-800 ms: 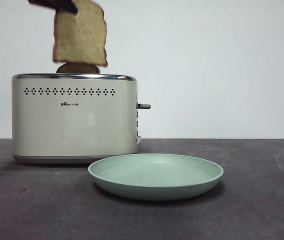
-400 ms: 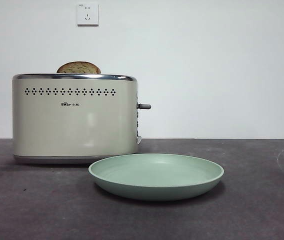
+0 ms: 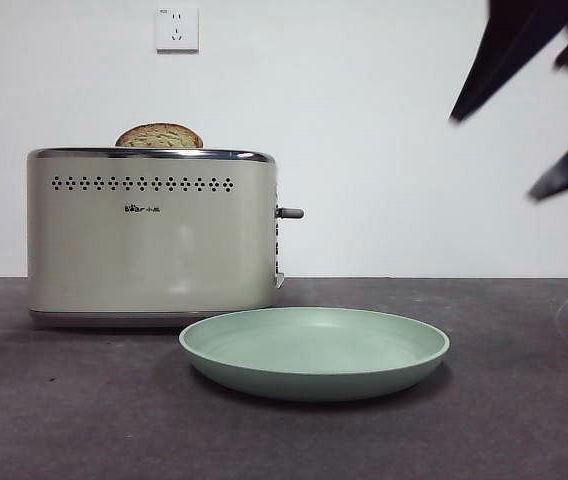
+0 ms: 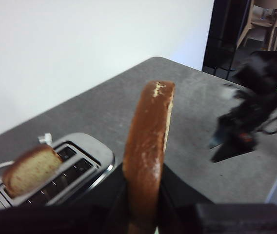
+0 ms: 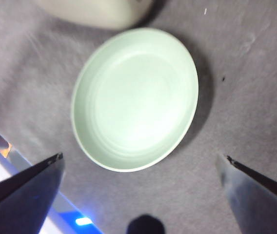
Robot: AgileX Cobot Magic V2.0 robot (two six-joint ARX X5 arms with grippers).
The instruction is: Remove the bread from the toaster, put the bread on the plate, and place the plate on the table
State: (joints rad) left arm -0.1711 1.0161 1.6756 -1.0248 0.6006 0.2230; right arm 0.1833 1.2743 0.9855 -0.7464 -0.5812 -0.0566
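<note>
My left gripper (image 4: 141,200) is shut on the bread (image 4: 148,146), a brown-crusted slice seen edge-on, held high above the toaster (image 4: 87,163); both are out of the front view. A second slice (image 3: 159,136) sticks up from the cream toaster (image 3: 149,240) and also shows in the left wrist view (image 4: 30,169). The pale green plate (image 3: 314,352) lies on the table (image 3: 504,420) in front of the toaster's right end. My right gripper (image 3: 494,157) is open and empty, high at the right, above the plate (image 5: 136,97).
A grey lever (image 3: 289,213) sticks out of the toaster's right side. A white wall with a socket (image 3: 176,28) stands behind. The right arm (image 4: 255,107) shows dark in the left wrist view. The toaster's edge (image 5: 94,12) lies beyond the plate.
The left gripper has lifted the bread up out of the front view. The right gripper has come into the front view at the top right, jaws open.
</note>
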